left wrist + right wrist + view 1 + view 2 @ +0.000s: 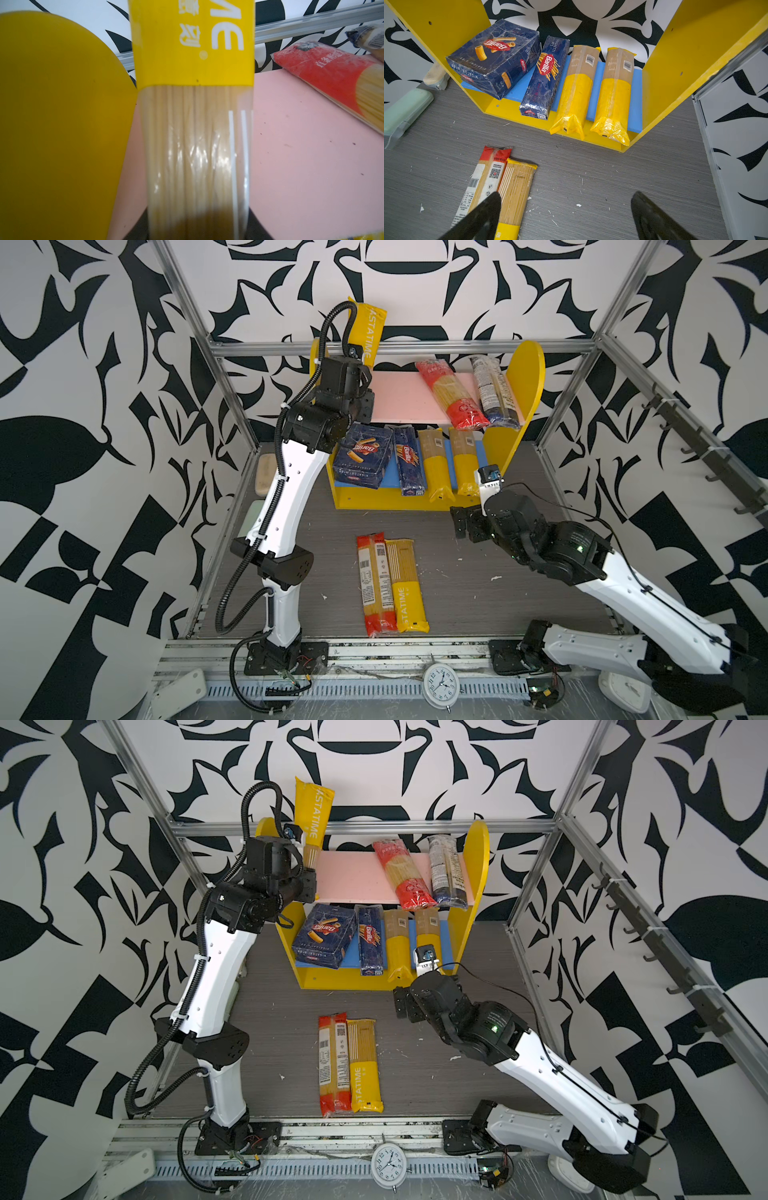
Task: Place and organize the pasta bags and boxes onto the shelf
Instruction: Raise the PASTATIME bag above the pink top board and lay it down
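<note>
Left pincer (360, 364) grips a yellow-ended clear spaghetti bag (368, 329) over the yellow two-tier shelf (528, 377); right pincer (565, 199) gapes empty. Six packs are shelved, and two bags (405, 572) remain near the desk's (478, 593) front edge.

Bright, even light, soft shadows, glints on the clear film of the yellow-ended bag (199, 153) right against the left wrist lens, its near end dark and blurred, top views bowed at the edges

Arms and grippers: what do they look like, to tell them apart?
Both arms have white shells and black joints. The left arm carries a black corrugated conduit tied on with white zip ties; the right arm has a thin black cable and a green light. The left gripper and right gripper are black.
</note>
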Controlling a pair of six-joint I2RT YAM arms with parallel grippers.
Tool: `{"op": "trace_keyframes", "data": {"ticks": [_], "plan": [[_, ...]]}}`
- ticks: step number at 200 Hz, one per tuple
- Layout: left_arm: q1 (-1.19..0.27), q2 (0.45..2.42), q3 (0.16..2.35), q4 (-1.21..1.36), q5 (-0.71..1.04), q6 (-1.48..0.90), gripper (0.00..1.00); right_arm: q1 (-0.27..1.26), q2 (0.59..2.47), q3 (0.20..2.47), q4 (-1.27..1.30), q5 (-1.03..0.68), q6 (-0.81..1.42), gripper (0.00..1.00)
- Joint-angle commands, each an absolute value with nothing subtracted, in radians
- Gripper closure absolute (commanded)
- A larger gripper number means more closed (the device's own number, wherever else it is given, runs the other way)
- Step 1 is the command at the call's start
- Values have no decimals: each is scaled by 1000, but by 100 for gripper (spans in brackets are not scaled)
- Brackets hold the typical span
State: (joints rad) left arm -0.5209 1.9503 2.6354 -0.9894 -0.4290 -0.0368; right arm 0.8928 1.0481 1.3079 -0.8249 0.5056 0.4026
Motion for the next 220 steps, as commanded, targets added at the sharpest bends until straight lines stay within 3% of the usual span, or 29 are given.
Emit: {"op": "trace_keyframes", "data": {"ticks": [1, 14, 39, 132, 220], "plan": [[-508, 1925, 2670, -819, -449, -51, 47, 885, 1042, 1355, -803, 493, 391, 0], [-506, 1919, 2656, -819, -448, -56, 33, 882, 1042, 1364, -808, 494, 390, 0], [-505, 1914, 2649, -819, -448, -58, 16, 876, 1041, 1372, -814, 493, 388, 0], [-508, 1772, 2500, -838, -361, -162, 19, 873, 1059, 1376, -822, 467, 400, 0], [-638, 1395, 1904, -727, -424, -329, 21, 874, 943, 1281, -867, 435, 478, 0]]}}
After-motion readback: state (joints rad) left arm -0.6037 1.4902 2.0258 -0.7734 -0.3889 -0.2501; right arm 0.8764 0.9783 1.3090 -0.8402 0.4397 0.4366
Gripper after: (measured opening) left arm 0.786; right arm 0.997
